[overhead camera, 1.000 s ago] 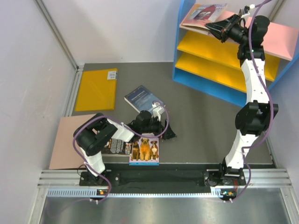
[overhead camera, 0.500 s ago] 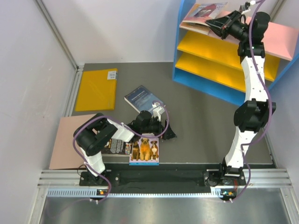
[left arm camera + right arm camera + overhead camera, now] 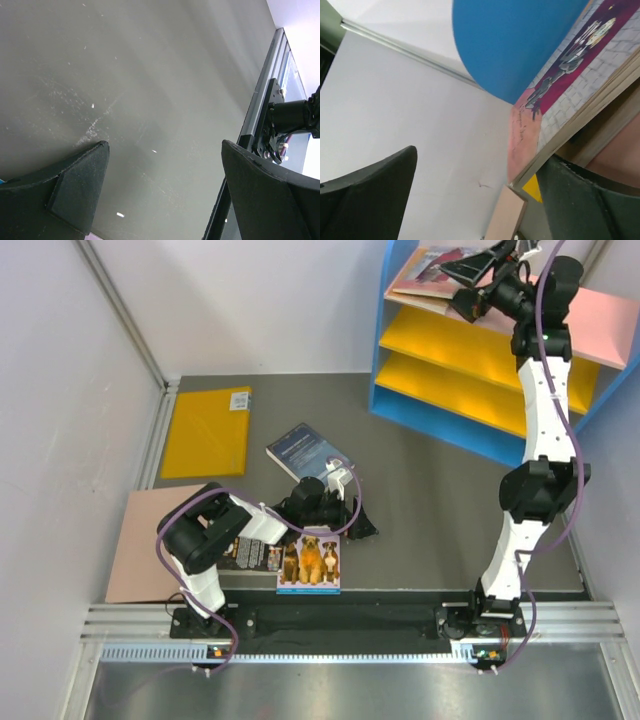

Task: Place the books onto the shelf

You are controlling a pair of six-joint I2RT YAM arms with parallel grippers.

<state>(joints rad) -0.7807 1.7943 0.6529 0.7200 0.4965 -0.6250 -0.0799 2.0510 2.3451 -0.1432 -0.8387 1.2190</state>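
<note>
Nearest us, low in the overhead view, our left end effector [image 3: 164, 150] sits spread wide and empty over the counter [image 3: 430, 510], seemingly parked out of the way. Three books lie around it: the dog book [image 3: 310, 562], the black book [image 3: 248, 555] and the navy book [image 3: 305, 452]. Farthest, upper right, our right end effector [image 3: 477, 157] gapes wide over the tan book [image 3: 430, 265] atop the shelf [image 3: 384, 330], gripping nothing, apparently to leave it lying there. A second book seems to lie beneath.

Loses the shelf [image 3: 381, 350] past the upper right frame edge; buries most of the black book [image 3: 245, 555] under the left arm [image 3: 205, 535]; masks a corner of the topmost book [image 3: 425, 268] behind the right hand [image 3: 476, 280].
</note>
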